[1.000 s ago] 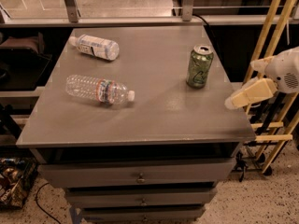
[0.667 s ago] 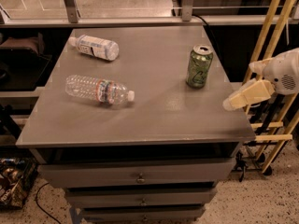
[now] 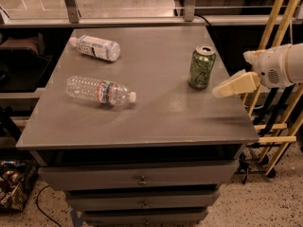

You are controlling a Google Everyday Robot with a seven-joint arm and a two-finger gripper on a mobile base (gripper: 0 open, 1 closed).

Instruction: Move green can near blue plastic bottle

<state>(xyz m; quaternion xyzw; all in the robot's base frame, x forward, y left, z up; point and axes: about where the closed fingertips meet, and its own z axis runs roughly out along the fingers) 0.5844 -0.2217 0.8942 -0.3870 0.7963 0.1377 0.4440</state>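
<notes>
The green can (image 3: 201, 66) stands upright near the right edge of the grey table top (image 3: 156, 112), its silver top with pull tab showing. The blue plastic bottle (image 3: 96, 47), stubby with a large white label, lies on its side at the far left of the table. My gripper (image 3: 222, 90) reaches in from the right, just right of and slightly below the can, apart from it. Its pale finger points left toward the can's base.
A longer clear ribbed bottle (image 3: 100, 91) with a red-blue band lies on its side at the left middle. Drawers (image 3: 142, 178) sit under the table top. Wooden slats (image 3: 274, 126) stand to the right of the table, behind my arm.
My gripper has crept a little to the left toward the can. The can and both bottles have not moved.
</notes>
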